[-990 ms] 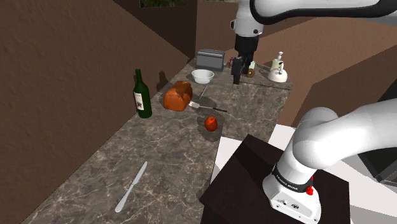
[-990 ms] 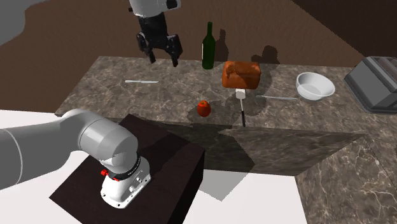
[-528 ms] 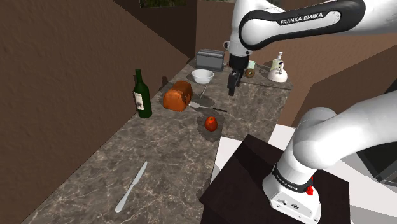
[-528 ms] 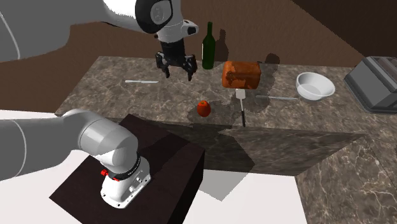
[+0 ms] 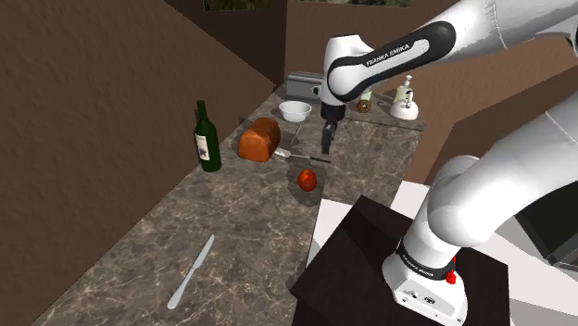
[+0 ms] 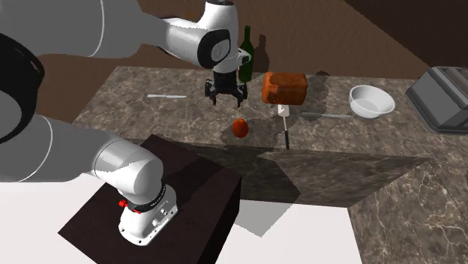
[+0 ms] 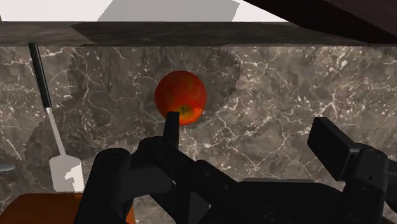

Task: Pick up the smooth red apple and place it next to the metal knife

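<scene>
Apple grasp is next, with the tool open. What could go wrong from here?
1. The apple is round and sits near the counter's edge by the stand. An off-centre close of the tool could roll it off.
2. The spatula lies a little way off from the apple, so only a finger coming down far too wide on that side may clip it.

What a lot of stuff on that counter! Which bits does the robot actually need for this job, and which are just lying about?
Needed: round red apple; long grey metal knife; black two-finger tool, open.

Lying about: dark green wine bottle; brown bread loaf; white bowl; grey toaster; black-handled spatula.
</scene>
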You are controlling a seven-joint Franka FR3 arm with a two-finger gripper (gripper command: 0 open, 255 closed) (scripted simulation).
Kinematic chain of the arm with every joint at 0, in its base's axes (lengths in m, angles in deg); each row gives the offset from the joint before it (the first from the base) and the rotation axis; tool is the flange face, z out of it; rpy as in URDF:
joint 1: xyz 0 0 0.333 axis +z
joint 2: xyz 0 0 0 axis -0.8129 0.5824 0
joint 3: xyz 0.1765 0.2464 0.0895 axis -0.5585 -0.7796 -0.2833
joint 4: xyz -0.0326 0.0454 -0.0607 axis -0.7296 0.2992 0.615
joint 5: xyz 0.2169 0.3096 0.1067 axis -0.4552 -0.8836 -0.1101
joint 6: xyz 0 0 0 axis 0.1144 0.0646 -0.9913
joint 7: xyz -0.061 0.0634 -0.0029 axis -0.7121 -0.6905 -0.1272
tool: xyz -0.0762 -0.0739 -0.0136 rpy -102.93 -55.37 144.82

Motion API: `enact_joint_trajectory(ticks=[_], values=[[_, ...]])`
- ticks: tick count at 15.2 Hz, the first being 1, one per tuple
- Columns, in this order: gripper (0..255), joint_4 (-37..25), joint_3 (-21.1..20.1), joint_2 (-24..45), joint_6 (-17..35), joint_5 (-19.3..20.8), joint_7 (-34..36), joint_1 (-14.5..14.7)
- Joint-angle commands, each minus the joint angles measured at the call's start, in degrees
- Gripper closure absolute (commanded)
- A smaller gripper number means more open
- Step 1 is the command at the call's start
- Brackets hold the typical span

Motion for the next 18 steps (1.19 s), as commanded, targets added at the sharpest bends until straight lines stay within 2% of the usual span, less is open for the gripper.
enact_joint_trajectory(ticks=[1,6,11,18], values=[[0,-0.2,1.9,4.3,4.1,-0.7,-3.5,0.7],[0,-2.7,5.9,16.6,13.2,-5.8,-13.3,3.0],[0,-7.5,6.8,30.0,19.9,-15.5,-25.8,3.9],[0,-7.4,5.3,35.3,24.7,-19.8,-29.2,3.1]])
